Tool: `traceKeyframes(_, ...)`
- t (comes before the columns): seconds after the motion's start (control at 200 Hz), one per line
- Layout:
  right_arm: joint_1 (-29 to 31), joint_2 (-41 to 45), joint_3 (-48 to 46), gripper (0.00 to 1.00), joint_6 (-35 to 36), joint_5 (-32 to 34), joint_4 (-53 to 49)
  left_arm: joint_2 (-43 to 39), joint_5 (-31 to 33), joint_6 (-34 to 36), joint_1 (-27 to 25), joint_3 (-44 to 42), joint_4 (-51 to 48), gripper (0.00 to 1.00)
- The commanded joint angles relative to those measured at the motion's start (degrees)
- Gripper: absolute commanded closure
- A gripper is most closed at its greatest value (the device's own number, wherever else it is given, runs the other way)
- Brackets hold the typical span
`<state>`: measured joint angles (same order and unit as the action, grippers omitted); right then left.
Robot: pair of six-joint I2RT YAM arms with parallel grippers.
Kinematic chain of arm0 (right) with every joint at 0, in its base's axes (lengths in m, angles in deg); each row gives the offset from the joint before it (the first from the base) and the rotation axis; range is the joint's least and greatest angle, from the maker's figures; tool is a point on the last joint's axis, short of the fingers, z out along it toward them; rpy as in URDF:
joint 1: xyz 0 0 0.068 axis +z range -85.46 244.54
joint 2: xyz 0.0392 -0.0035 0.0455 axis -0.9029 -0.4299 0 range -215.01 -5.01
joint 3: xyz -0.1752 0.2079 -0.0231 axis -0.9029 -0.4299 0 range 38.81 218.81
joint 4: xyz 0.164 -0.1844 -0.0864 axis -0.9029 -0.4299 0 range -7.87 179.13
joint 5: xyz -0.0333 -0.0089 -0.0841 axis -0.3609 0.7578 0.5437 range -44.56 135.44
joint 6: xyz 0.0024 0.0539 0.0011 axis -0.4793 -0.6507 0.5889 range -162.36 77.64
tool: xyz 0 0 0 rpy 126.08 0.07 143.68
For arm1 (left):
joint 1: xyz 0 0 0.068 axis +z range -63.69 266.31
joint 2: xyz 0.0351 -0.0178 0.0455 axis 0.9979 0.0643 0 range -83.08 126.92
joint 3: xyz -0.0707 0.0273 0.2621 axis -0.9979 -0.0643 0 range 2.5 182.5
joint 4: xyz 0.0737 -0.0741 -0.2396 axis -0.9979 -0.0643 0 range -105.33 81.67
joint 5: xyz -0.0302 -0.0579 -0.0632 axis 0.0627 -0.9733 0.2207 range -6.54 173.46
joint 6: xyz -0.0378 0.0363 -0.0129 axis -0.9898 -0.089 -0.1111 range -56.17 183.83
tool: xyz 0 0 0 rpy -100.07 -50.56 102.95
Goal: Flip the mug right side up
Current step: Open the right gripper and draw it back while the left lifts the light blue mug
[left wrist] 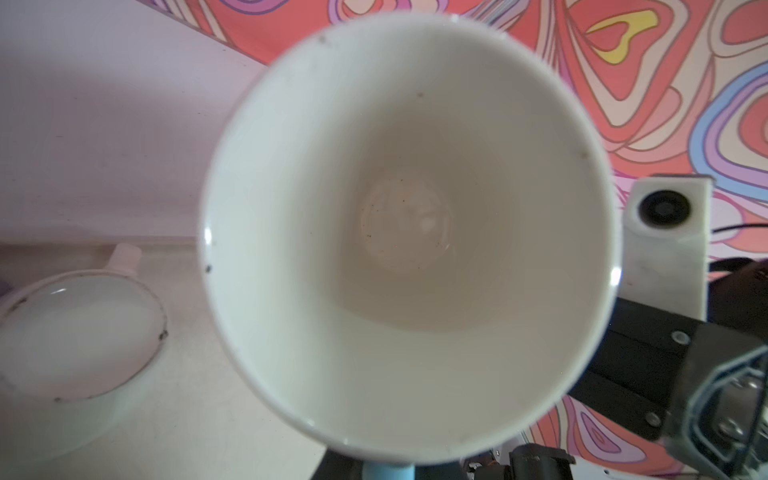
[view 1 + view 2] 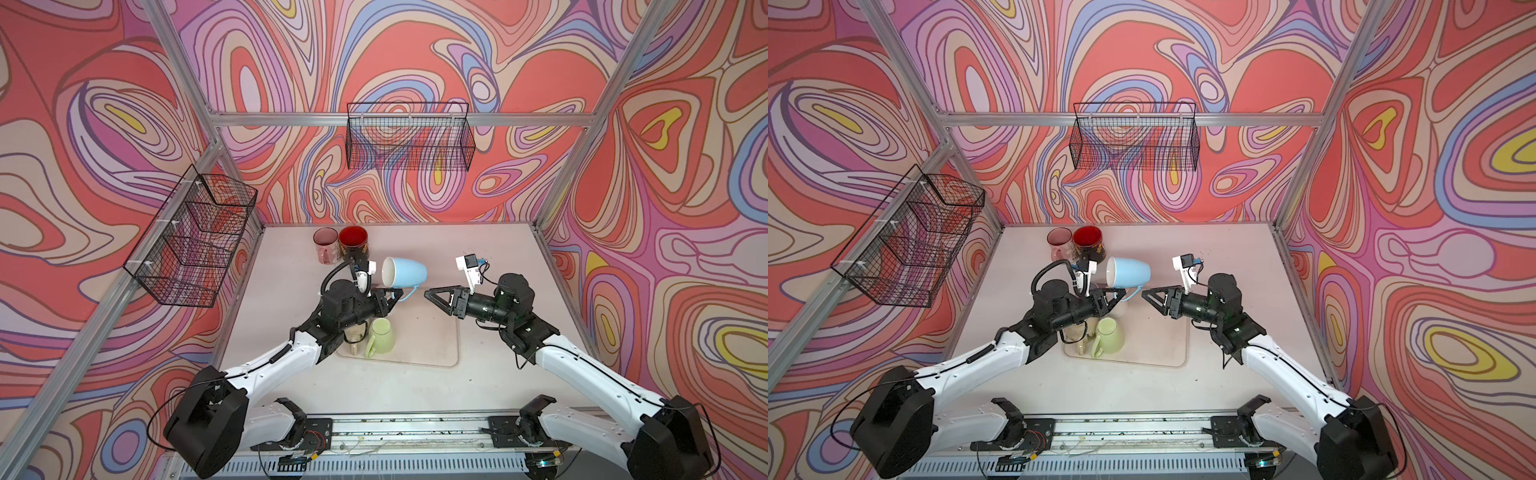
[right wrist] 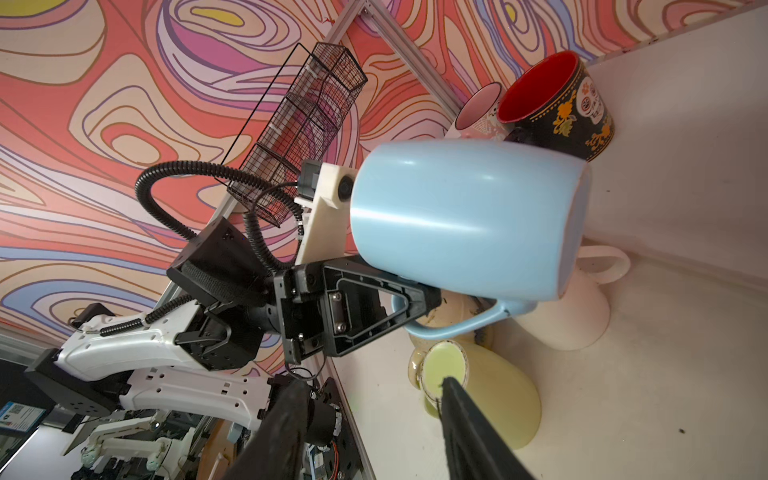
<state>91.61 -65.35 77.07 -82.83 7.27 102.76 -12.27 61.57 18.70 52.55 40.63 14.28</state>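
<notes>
Target, the light-blue ceramic mug [image 2: 409, 272], is hanging on its side in the air above the middle of the pale tabletop [image 2: 478, 257], its mouth facing the left arm and its white inside filling the left wrist view. The left gripper [image 2: 397, 294] is clamping the mug's loop handle from the left side. The right gripper [image 2: 430, 294] is standing with its fingers apart, empty, just beside that handle. Judging progress as about halfway: 1 more quarter-turn to mouth-up, then setting it down upright.
</notes>
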Motion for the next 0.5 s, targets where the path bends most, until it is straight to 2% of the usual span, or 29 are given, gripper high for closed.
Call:
traceKeyframes(0.0, 0.18, 2.20, -1.08, 0.47, 3.74, 3.30, -3.95, -1.63, 6.59, 6.95, 0.18, 6.91, -9.60, 1.00)
traceKeyframes(0.32, 0.18, 1.93, -2.46, 0.44, 6.29, 5.26, -3.12, 4.86, 17.93, 18.25, 0.18, 24.52, -36.37, 1.00)
traceKeyframes(0.366, 0.18, 1.10, -2.80, 0.40, 6.43, 5.80, -2.48, 5.88, 19.38, 19.57, 0.18, 26.67, -39.07, 1.00)
traceKeyframes(0.436, 0.24, 0.29, -3.54, 0.28, 6.72, 6.42, -1.11, 7.60, 21.78, 21.64, 0.23, 29.96, -42.48, 1.00)
traceKeyframes(0.496, 0.18, -0.32, -4.11, 0.23, 7.13, 6.37, 0.20, 9.39, 23.57, 23.44, 0.18, 32.83, -44.97, 1.00)
